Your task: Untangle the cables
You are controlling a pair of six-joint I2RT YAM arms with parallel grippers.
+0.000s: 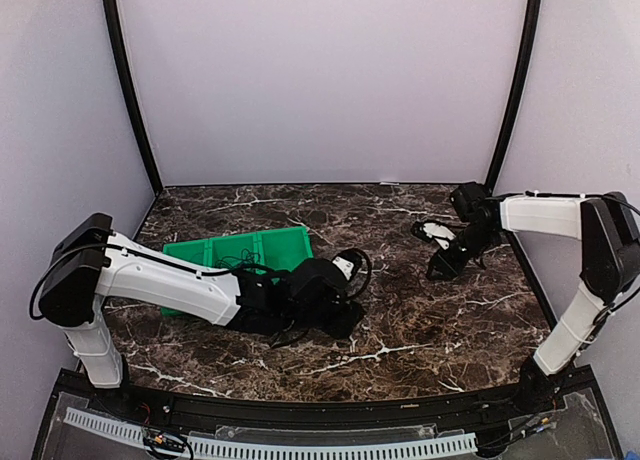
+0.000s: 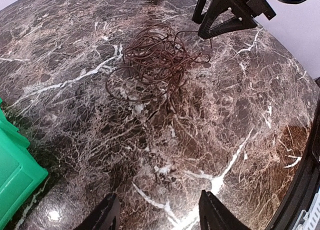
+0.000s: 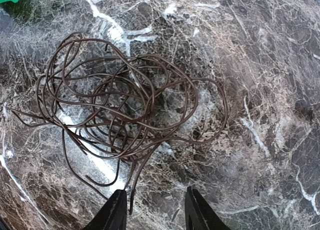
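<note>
- Right wrist view: a cable tangle (image 3: 125, 110), thin dark brownish cord in many overlapping loops, lies flat on the marble table (image 3: 270, 65), just ahead of the right gripper (image 3: 155, 212).
- The right gripper's fingers are spread with nothing between them. One loose strand trails down to just beside one finger.
- The left gripper (image 2: 160, 217) also gapes empty, well short of the tangle, with the green bin (image 2: 15, 172) off to its side.
- Best approach, as a judgement: pinch that single trailing strand, not the dense middle. Let the other arm pin the bunch, so the loops draw out rather than tighten.
- No brand, label or readable writing shows in any view.
</note>
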